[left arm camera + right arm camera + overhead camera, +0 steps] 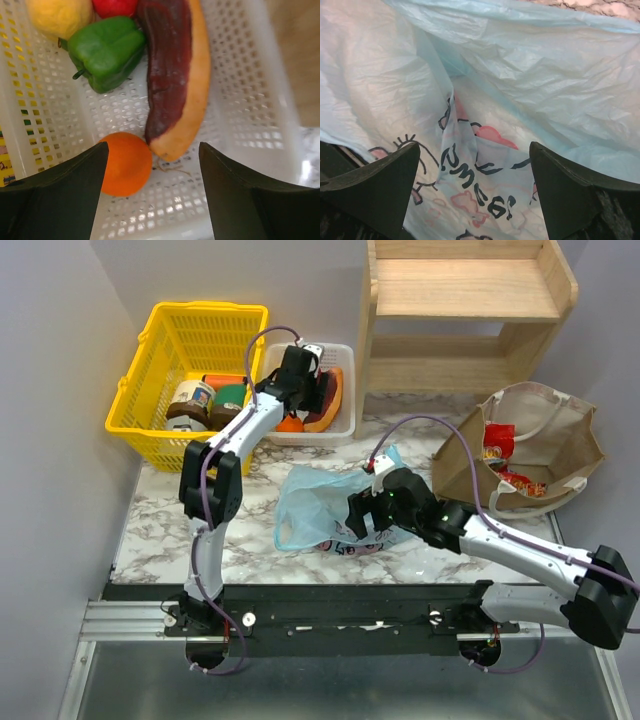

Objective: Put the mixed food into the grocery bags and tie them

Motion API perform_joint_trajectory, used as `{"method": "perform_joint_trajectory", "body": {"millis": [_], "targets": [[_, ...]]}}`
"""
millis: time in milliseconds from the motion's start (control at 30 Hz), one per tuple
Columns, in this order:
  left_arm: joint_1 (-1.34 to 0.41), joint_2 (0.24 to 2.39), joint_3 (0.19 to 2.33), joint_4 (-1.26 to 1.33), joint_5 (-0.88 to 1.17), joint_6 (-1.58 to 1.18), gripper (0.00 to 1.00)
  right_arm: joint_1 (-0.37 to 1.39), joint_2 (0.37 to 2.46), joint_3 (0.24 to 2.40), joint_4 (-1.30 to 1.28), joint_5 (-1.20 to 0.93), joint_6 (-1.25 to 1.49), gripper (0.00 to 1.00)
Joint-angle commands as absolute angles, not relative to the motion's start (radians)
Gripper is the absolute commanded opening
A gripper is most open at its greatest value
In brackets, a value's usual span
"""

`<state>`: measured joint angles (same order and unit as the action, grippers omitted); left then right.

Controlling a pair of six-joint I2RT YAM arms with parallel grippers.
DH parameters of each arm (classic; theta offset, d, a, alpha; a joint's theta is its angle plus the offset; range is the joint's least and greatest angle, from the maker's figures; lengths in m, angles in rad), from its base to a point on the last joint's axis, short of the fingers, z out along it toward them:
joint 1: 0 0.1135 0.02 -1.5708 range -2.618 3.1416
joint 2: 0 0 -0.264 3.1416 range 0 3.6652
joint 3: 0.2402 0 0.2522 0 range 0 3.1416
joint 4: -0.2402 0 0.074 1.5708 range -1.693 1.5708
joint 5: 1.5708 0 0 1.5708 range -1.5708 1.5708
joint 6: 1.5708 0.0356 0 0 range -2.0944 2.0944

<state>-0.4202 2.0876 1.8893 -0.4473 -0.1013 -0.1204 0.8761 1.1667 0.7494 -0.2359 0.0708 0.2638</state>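
Note:
My left gripper (300, 390) (152, 150) hangs open over the white slotted tray (350, 390) (250, 75). An orange fruit (127, 162) (290, 423) lies just inside its left finger, not gripped. Further in lie a green pepper (107, 50), a yellow fruit (57, 15) and a red one (115, 6). My right gripper (358, 512) (475, 150) stands open right above the crumpled light-blue grocery bag (310, 505) (520, 75) with cartoon prints. The tan grocery bag (560, 440) stands open at the right with red snack packets (497, 445) inside.
A long purple-and-orange wedge (175, 75) lies in the tray beside the orange. A yellow mesh basket (160, 330) with jars and cans stands at the back left. A wooden shelf (465, 300) rises at the back right.

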Motion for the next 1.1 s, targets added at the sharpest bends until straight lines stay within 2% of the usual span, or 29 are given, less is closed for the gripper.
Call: {"method": "perform_joint_trajectory", "body": {"millis": [0,367,800,833,967,1067], "targets": [[-0.371,2.176,1.991,-0.480,-0.143,-0.112,0.81,0.881,1.100,0.721,-0.233,0.083,0.294,0.98],[-0.353,2.281,1.993,-0.537,-0.115,-0.110,0.88,0.881,1.086,0.735,-0.256,0.094,0.295,0.98],[-0.353,2.304,1.934,-0.574,-0.146,-0.135,0.89,0.882,1.068,0.753,-0.255,0.113,0.293,0.98],[-0.353,2.307,1.931,-0.574,-0.144,-0.133,0.87,0.882,1.065,0.753,-0.253,0.117,0.293,0.98],[-0.356,2.293,1.910,-0.549,-0.123,-0.118,0.57,0.881,1.054,0.753,-0.252,0.127,0.291,0.98],[-0.367,2.237,1.881,-0.491,-0.078,-0.107,0.43,0.881,1.051,0.756,-0.252,0.135,0.287,0.98]]}}
